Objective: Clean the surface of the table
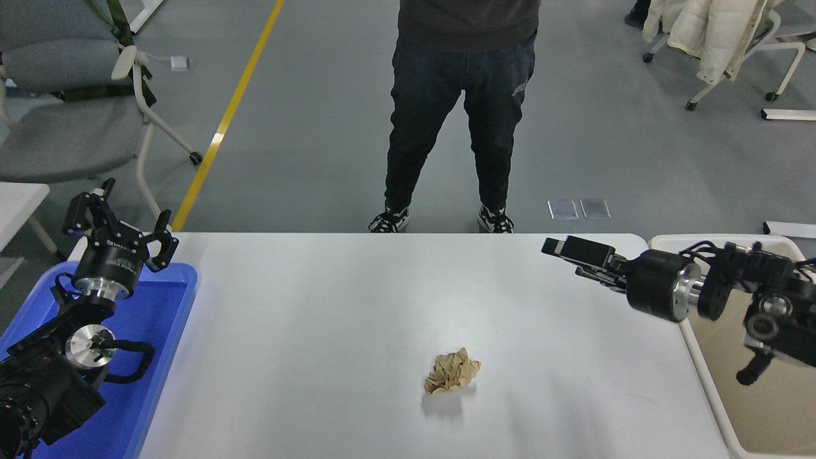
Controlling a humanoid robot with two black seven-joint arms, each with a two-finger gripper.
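The approach step is judged to be in hand: nothing has been picked up yet, and one crumpled tan paper ball [451,372] lies on the desk surface [306,331], in the lower centre of the frame, a little right of the middle. The desk surface itself fills the lower half of the frame, its long axis running left to right and its far edge facing the person [462,108] standing at the top.

The right end effector [564,250] is held above the right part of the desk, pointing toward the left of the frame, well apart from the paper ball and above and to its right in the picture. It is seen edge-on, so it cannot be told whether its fingers are apart or together. The left end effector [121,223] is parked at the lower left over the blue tray [172,299], its fingers spread apart and empty.

The next move is judged to call for the right end effector to be brought down and toward the lower centre, over the ball, with fingers apart, before it is closed and the ball carried to the cream bin [714,389] at the right edge.
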